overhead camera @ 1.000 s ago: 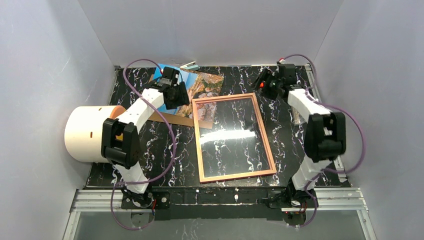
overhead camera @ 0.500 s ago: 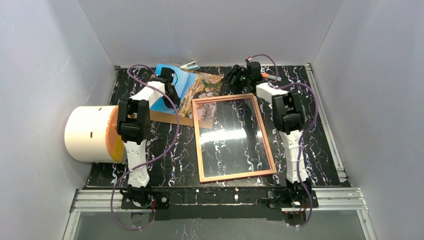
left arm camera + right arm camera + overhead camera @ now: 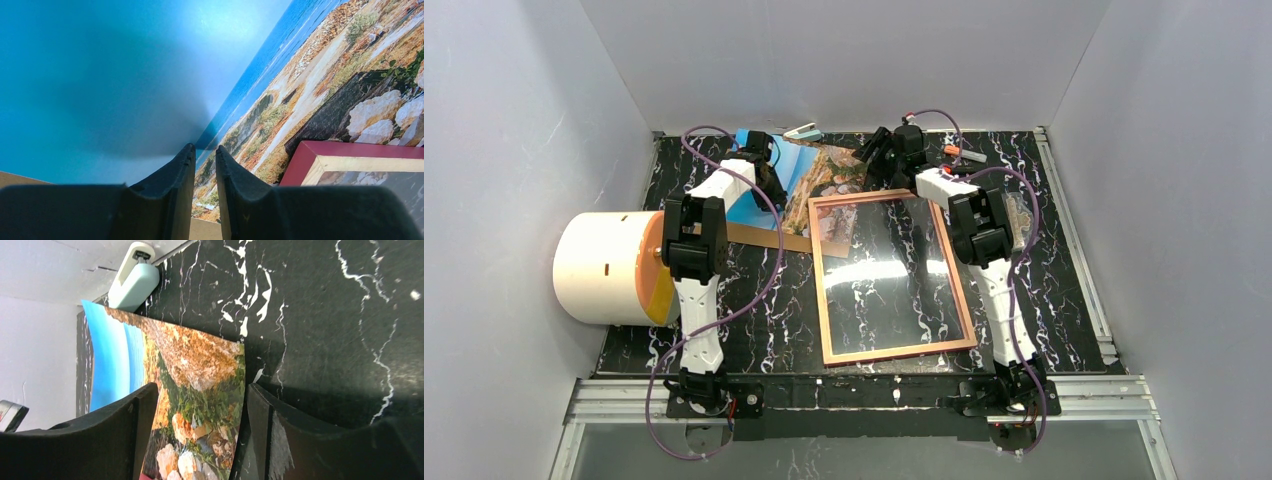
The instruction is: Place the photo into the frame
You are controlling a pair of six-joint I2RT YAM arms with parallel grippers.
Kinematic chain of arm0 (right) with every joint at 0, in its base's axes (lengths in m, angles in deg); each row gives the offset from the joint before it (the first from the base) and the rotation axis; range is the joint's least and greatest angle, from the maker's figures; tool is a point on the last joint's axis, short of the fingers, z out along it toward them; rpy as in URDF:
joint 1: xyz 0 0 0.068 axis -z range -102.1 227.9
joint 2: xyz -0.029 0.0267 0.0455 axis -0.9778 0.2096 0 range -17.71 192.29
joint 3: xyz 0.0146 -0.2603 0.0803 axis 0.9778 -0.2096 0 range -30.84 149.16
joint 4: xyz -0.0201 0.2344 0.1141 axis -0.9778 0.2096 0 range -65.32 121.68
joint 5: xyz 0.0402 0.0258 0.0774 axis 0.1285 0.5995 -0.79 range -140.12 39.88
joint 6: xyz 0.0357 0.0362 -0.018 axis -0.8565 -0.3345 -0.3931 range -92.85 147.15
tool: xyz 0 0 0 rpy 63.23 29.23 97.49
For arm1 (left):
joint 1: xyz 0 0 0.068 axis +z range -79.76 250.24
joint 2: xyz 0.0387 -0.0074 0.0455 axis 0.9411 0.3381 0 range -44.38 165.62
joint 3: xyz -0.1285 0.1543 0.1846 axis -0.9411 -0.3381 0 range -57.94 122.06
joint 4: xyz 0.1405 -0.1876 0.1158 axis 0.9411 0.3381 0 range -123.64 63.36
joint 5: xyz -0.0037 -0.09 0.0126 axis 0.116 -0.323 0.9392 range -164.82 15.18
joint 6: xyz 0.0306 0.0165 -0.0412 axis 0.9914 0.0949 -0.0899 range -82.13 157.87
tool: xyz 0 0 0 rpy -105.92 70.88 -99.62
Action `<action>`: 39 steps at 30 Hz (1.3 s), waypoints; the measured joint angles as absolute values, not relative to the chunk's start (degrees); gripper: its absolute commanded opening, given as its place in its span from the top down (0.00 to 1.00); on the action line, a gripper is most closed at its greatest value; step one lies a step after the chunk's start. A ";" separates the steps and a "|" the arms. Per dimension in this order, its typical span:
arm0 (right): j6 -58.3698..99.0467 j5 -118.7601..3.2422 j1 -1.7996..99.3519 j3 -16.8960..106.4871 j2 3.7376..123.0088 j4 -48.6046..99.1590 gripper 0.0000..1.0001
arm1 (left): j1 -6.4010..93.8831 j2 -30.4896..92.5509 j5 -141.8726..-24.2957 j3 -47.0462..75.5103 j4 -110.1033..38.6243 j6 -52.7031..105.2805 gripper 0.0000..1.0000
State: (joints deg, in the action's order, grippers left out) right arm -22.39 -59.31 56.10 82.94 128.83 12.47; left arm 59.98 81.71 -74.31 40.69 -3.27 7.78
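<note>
The photo [image 3: 824, 170] of blue sky and a rocky shore lies at the back of the table, its near corner resting under the frame's far left corner. The frame [image 3: 816, 290] lies flat in the middle, glass reflecting light. My left gripper [image 3: 773, 193] is down on the photo's left part. In the left wrist view its jaws [image 3: 205, 150] are drawn in to a slim gap, tips on the photo [image 3: 325, 75], with the frame's corner [image 3: 350, 150] to the right. My right gripper [image 3: 870, 160] is open, and its fingers [image 3: 200, 390] straddle the photo's raised right edge [image 3: 195, 360].
A brown cardboard board [image 3: 754, 235] lies under the photo's near left edge. A big white roll with an orange end [image 3: 609, 265] lies at the left. A mint clip-like thing [image 3: 802, 131] and a marker [image 3: 964, 155] lie by the back wall. White walls enclose the table.
The left jaws have closed in on the photo as that arm stretched forward. The right arm has swung left from the back right corner to the photo's right edge.
</note>
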 measured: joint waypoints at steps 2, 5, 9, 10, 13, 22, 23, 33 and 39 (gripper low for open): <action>-22.54 -58.52 56.17 83.51 129.23 12.43 0.25 | 59.98 81.71 -74.42 40.67 -3.35 7.56 0.80; -22.63 -58.76 56.30 83.53 129.64 10.94 0.28 | 59.98 81.71 -74.42 40.28 -3.83 7.35 0.80; -23.61 -63.55 56.69 83.55 131.67 4.67 0.31 | 59.98 81.49 -74.35 39.73 -4.42 7.37 0.80; -24.11 -65.01 56.95 83.05 131.94 2.84 0.33 | 59.98 81.38 -74.37 39.51 -4.62 7.35 0.80; -25.66 -68.64 57.76 79.97 131.94 -2.54 0.35 | 60.00 81.25 -74.44 39.27 -4.90 7.35 0.80; -26.89 -71.37 58.26 75.05 131.15 -10.08 0.30 | 60.00 81.25 -74.51 39.25 -4.88 7.19 0.80; -26.84 -71.50 58.26 74.68 131.04 -10.72 0.30 | 60.00 81.25 -74.51 39.25 -4.90 7.19 0.80; -26.15 -71.50 58.46 72.03 130.49 -12.73 0.60 | 60.00 81.25 -74.53 39.23 -4.84 7.26 0.80; -24.96 -70.70 58.42 71.35 129.51 -9.84 0.58 | 60.00 81.25 -74.53 39.23 -4.84 7.30 0.80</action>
State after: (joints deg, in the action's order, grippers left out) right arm -24.96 -70.70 58.42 71.35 129.51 -9.84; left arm 60.00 81.25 -74.53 39.23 -4.84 7.30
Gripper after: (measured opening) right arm 0.416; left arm 0.204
